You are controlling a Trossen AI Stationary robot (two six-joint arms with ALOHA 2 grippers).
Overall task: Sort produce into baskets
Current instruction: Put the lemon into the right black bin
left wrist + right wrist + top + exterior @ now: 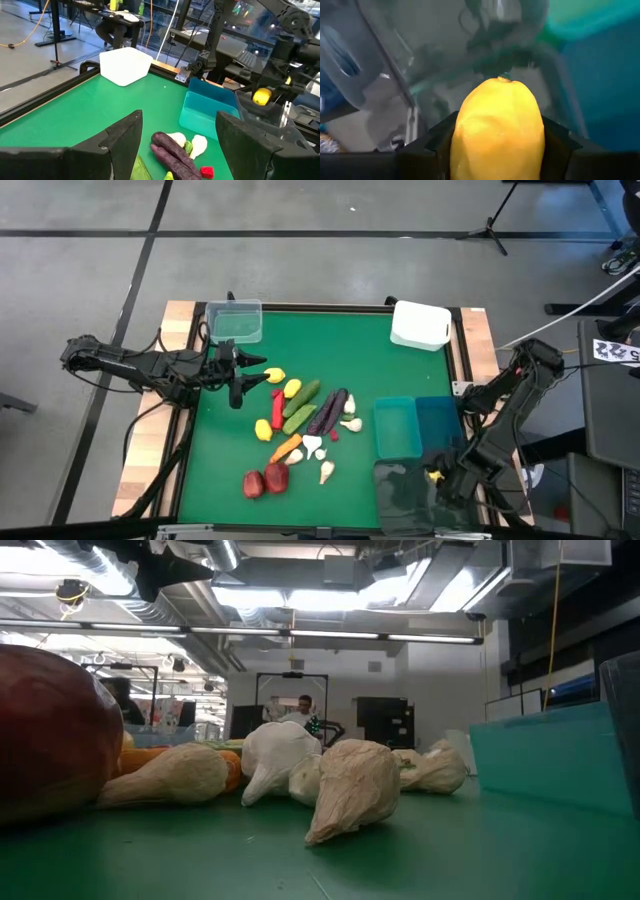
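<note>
A robotics lab: exposed ceiling ducts point(200, 565), equipment racks point(385, 723), tripod point(490, 225).

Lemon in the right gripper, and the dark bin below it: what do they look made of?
The lemon looks like matte moulded plastic or foam: an even yellow skin with faint dimples and no shine; which one is unclear. The right gripper is shut on it. The dark bin looks like smoky translucent hard plastic: glossy highlights, and shapes show through its walls.

table mat point(400, 380) – matt green | lemon point(497, 130) – smooth | white basket point(125, 65) – plastic
</note>
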